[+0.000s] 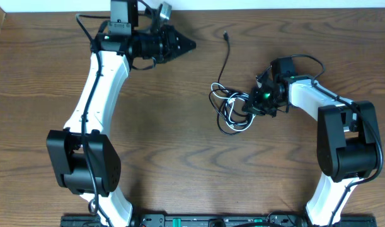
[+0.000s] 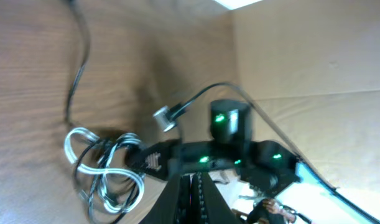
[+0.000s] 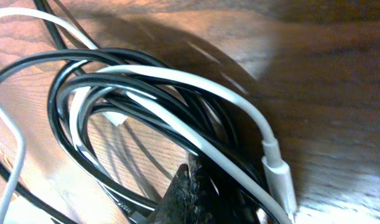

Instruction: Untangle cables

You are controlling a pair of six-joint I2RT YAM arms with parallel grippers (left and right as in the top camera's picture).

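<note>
Cables (image 1: 233, 112): white and black, knotted in one heap, tabletop (image 1: 179, 157) centre-right.
Right tool (image 1: 251, 106): jaws closed, tip among the loops; grip on a strand unclear.
Left tool (image 1: 187, 45): closed, empty, top middle in the overhead view.
Risk: a one-sided pull may drag the whole heap, tightening the tangle.

Dark brown wood-grain worktop (image 1: 179, 164) with long wavy streaks, pretty matte, and soft shadows lying on it. In the overhead view a pale strip (image 1: 274, 5) runs along its far edge. The left wrist camera shows a plain beige panel (image 2: 314, 56) standing behind the worktop, wall or cardboard, can't tell. There's a bright light patch (image 2: 239, 2) up top.
</note>
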